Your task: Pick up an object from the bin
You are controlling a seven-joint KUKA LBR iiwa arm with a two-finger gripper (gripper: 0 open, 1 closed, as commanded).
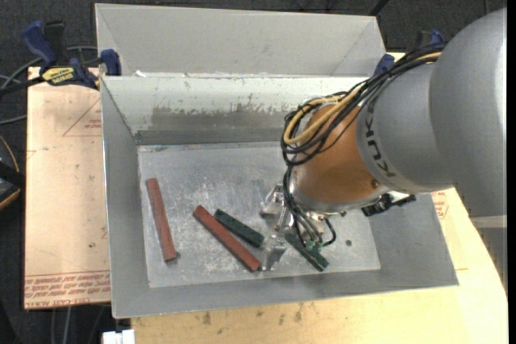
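Low over the front right part of the grey bin hangs the gripper, reached in from the right on the big grey arm. Above it sit the arm's orange cover and a loop of yellow and black cables. Whether the gripper is apart or together cannot be told from this angle, and nothing can be seen held in it.

Four sticks lie on the bin floor: two red-brown and two dark green. The slanted red-brown stick runs from the middle of the floor down towards the front, and its lower right end lies just beside the gripper's tip. The first green stick lies along its upper side, close against it, pointing at the gripper as well. The second green stick lies just right of the gripper, partly hidden under the wrist. The other red-brown stick lies alone near the left wall, almost upright in the view, well apart from the gripper.
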